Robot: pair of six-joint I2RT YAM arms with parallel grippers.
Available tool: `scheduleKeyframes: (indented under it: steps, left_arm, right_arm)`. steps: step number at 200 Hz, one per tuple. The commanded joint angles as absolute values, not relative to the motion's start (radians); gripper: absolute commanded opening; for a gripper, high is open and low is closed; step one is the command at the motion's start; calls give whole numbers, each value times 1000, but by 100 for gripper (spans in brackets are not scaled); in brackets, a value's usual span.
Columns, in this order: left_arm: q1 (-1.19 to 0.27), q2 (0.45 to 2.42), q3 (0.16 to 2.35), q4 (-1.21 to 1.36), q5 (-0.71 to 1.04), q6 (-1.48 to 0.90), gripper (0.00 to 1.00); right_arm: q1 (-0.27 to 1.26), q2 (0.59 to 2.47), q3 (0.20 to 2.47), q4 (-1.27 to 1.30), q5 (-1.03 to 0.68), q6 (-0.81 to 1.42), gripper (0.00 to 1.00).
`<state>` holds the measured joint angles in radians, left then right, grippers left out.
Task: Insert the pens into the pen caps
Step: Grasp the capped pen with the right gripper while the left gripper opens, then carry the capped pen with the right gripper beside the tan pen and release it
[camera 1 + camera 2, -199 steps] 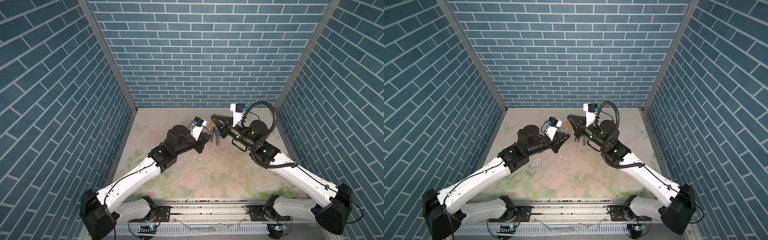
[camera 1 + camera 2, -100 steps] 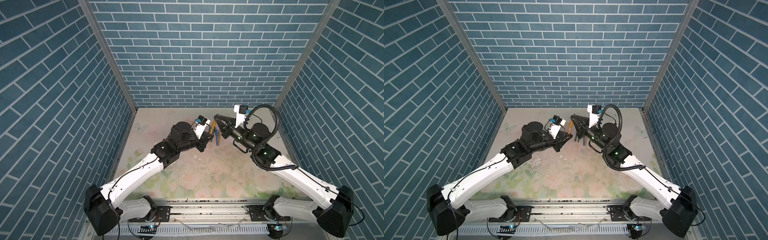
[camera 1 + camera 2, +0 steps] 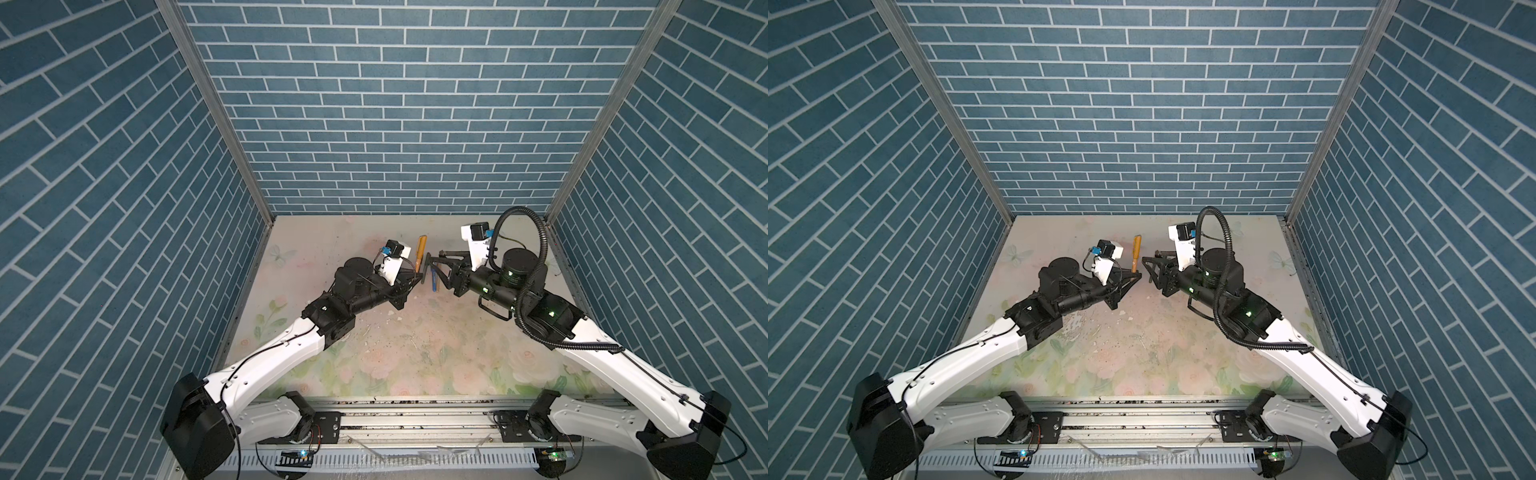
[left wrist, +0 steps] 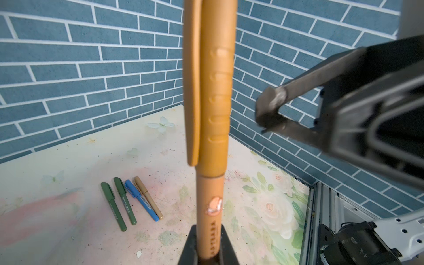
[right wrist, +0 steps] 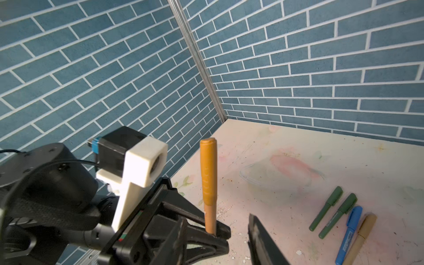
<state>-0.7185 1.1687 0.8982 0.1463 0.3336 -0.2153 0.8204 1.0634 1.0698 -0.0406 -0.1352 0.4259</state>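
– Pens [image 5: 338, 215]: how many are found capped?

– Four are seen lying capped on the table [image 5: 286, 160], side by side and close together: two green ones [image 5: 325, 208], a blue one [image 5: 348, 231] and a tan one [image 5: 360, 238]. In the top left view a green one, the blue one [image 3: 434, 280] and the tan one are made out, just right of centre, below the right gripper [image 3: 433, 259]. The other green one is hidden there.

– And the fifth?

– A golden pen [image 4: 210, 206] is held upright near the centre of both top views. It is clamped low on its barrel by the left gripper [image 4: 209, 243]. An orange cap [image 4: 215, 91] is set over its upper end, so the tip is hidden.

– Is the cap judged to be fully on?

– Probably. About as much barrel is left bare as on the lying pens, though a firm seat cannot be confirmed.

– How are the right jaws found?

– Apart, with nothing between them. They are placed just beside the cap and are not touching it.

– What is left to be done?

– No loose cap or bare pen is seen anywhere, so the capping is judged complete or very nearly so. Only the golden pen is yet to be laid down, likely beside the four.
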Motion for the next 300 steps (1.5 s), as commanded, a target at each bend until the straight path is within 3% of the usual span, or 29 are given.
scheduleKeyframes:
  steps: [1,91,104,144,149,157,164,170,177,197,227,266,300]
  left_arm:
    - [-714,1155,887,224,338,-283,0]
    - [-713,1175,885,242,370,-307,0]
    - [-713,1174,884,248,372,-311,0]
    - [-713,1172,883,253,379,-313,0]
    - [-713,1171,882,254,376,-314,4]
    - [-713,1169,878,255,365,-316,18]
    - [-713,1165,875,256,347,-316,35]
    - [-713,1160,870,253,320,-320,56]
    - [-713,1150,863,253,294,-326,71]
    - [-713,1112,834,256,182,-331,90]
    - [-713,1043,806,223,-24,-332,98]
    - [-713,994,829,59,-383,-359,98]
    - [-713,987,847,-7,-470,-388,97]
  right_arm:
    - [824,1068,1092,-72,-146,393,44]
    - [830,1217,1152,35,-234,413,39]
    - [830,1227,1154,56,-209,427,34]
    - [830,1241,1162,67,-232,438,4]
    - [830,1239,1161,70,-233,440,2]
    - [830,1235,1160,69,-232,439,1]
    - [829,1231,1162,66,-225,439,1]
    - [829,1227,1164,60,-206,436,1]
    - [827,1223,1166,54,-176,426,1]
    - [794,1230,1189,10,-115,415,1]
    - [686,1269,1214,-89,-60,450,1]
    - [517,1446,1246,-322,-135,515,3]
    - [446,1652,1281,-397,-181,491,5]
